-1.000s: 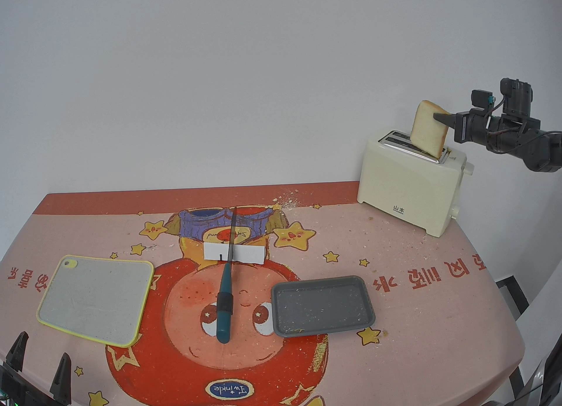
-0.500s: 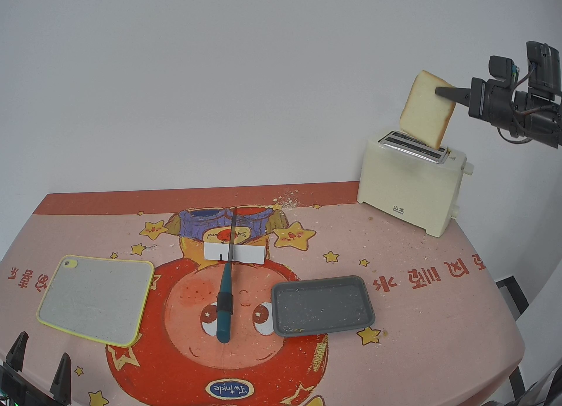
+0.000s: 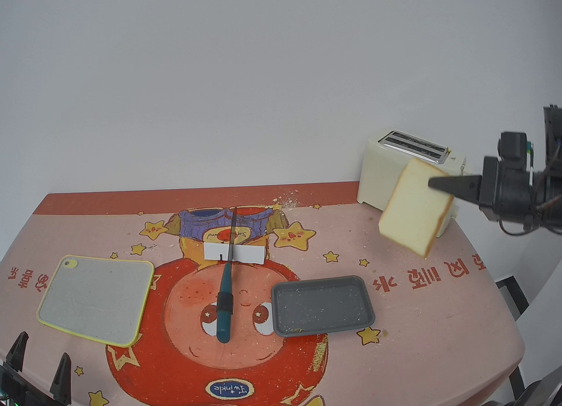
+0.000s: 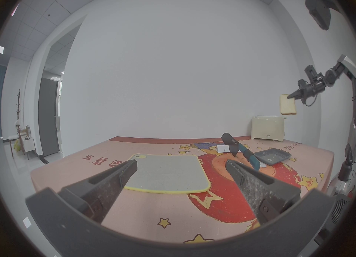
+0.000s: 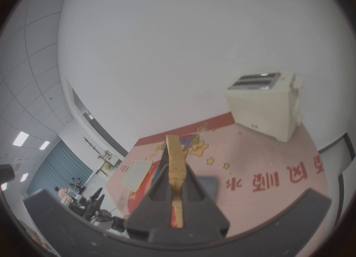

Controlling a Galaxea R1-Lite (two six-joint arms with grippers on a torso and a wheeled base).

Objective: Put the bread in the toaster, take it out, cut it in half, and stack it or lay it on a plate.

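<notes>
Head view: right gripper (image 3: 439, 183) holds 1 bread (image 3: 414, 214); 1 toaster (image 3: 383, 170)

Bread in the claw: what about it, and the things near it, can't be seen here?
bread: far face turned away in head view; edge-on in right wrist view, lower end hidden inside the right claw.
toaster: lower right corner behind the bread in head view; slot insides out of sight.
left claw: cut off by head view's bottom edge.

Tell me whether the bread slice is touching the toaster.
Apart. The right wrist view shows the bread slice pinched in the right hand, with bare table between it and the toaster.
</notes>
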